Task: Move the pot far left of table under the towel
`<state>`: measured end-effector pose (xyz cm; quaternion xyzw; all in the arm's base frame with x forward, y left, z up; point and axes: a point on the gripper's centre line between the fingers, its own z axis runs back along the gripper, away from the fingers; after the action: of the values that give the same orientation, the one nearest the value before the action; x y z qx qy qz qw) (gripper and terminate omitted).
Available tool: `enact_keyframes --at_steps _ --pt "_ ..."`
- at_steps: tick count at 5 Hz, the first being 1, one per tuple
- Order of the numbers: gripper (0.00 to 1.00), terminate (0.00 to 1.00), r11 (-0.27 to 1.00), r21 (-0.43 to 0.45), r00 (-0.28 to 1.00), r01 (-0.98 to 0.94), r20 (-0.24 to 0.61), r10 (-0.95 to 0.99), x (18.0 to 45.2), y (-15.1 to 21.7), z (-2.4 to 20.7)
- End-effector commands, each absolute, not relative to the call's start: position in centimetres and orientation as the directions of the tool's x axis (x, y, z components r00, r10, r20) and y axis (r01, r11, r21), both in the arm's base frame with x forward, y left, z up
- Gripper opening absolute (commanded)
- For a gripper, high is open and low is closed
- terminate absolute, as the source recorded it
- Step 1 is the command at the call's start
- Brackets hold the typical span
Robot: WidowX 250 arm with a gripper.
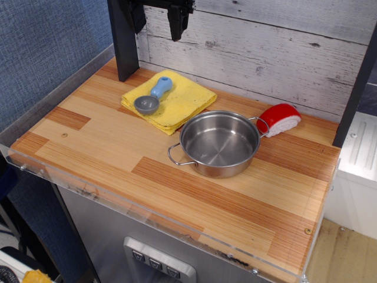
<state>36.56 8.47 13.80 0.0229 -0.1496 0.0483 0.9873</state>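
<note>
near the middle of the light and reddish-brown plank counter [112,159] sits the shallow round stainless-steel pot [220,143], upright and empty, its two thin wire loop handles pointing roughly to the front-left and back-right. just behind it to the left lies the folded bright-yellow towel [177,101], its near corner close to the pot's rim but apparently not touching. a small grey-bowled, blue-handled scoop [154,96] rests on the towel. a red-and-white sushi-shaped toy [280,119] lies just beside the pot's back-right handle.

the dark gripper [178,23] hangs high at the top of the view, above the back edge of the counter, well apart from everything. the jaws hold nothing; they are spread wide.

the pot lies forward and to the right of the jaws and well below them, so the coming move calls for a descent toward the front-right. the handle line runs diagonally, which probably makes the rim the easier place to pinch. the far-left stretch of counter in front of the towel looks free to receive the pot.
</note>
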Motion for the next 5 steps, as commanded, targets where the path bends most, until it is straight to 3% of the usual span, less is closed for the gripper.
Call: enact_keyframes --at_steps 1,5 --pt "1.0 0.0 0.994 0.031 0.951 -0.102 0.298 0.089 36.6 8.5 13.8" --pt "1.0 0.0 0.99 -0.008 0.934 -0.138 0.331 0.133 33.1 1.8 8.9"
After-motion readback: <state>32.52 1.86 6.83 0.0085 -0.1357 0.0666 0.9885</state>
